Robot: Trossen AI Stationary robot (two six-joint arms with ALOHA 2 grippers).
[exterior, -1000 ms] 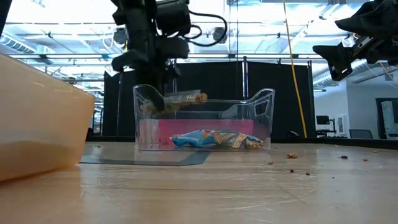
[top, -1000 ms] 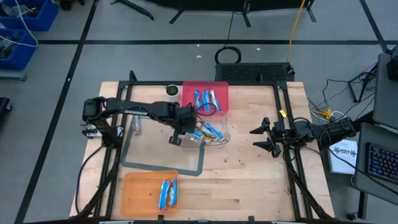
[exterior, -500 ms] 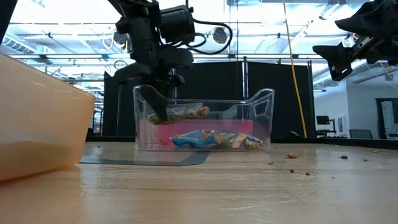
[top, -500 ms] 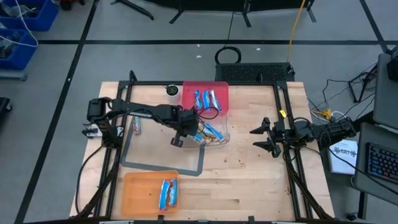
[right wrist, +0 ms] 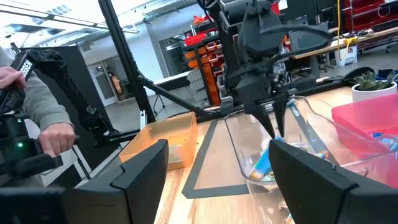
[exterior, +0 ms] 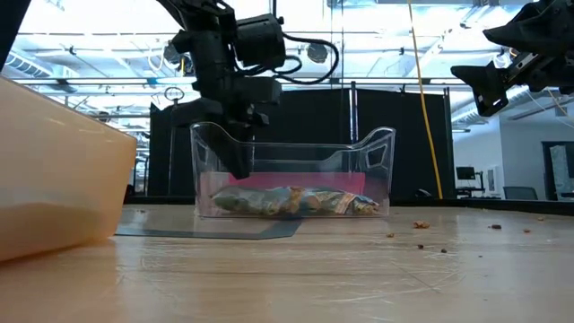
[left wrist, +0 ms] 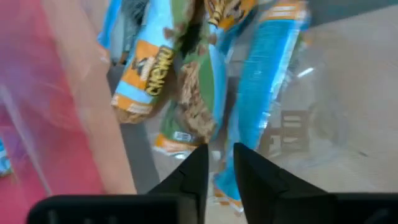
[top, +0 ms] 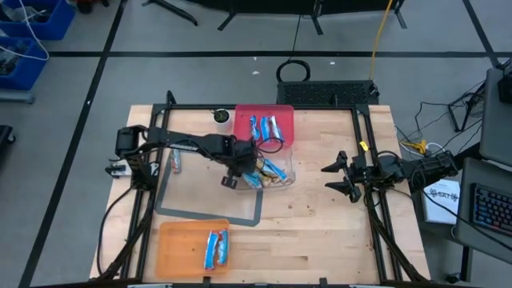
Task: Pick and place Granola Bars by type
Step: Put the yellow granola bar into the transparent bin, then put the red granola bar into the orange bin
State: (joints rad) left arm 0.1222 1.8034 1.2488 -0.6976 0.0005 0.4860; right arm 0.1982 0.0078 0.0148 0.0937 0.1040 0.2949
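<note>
Left gripper (exterior: 235, 166) hangs in the clear bin (exterior: 381, 170), fingers slightly parted, empty; green bar (left wrist: 196, 102) lies flat below

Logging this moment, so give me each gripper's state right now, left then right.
Left gripper: down inside the clear bin, fingers a narrow gap apart, holding nothing; a green bar lies just ahead.
Right gripper: open, empty, raised at the table's right side.

Clear bin (top: 272, 172) walls hem left gripper (top: 234, 178), bare table (top: 320, 232) beside
</note>
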